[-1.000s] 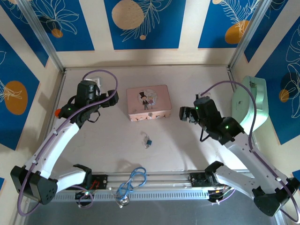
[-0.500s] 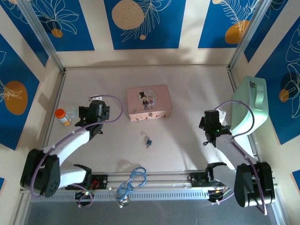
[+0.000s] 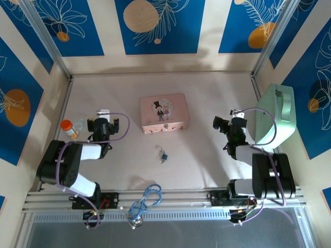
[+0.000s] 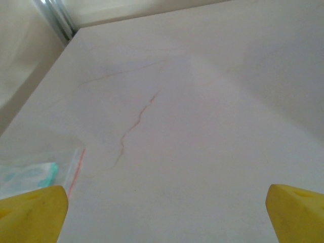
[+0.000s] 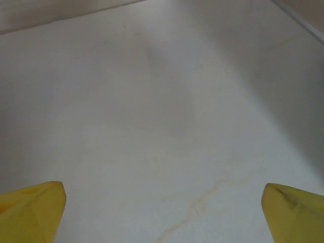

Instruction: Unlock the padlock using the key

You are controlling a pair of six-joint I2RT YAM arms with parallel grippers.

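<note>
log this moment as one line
left gripper: open, empty | right gripper: open, empty | padlock: on table near pink box, untouched

Pale pinkish table [image 3: 207, 93] — blue leaf-patterned wall panels [image 3: 181, 31] all around, aluminium rails [image 3: 51, 50] at the corners

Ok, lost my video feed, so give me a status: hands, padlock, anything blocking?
Left hand open, empty. Right hand open, empty. Padlock on the table between them, untouched, near side of the pink box. Nothing blocking it.
</note>
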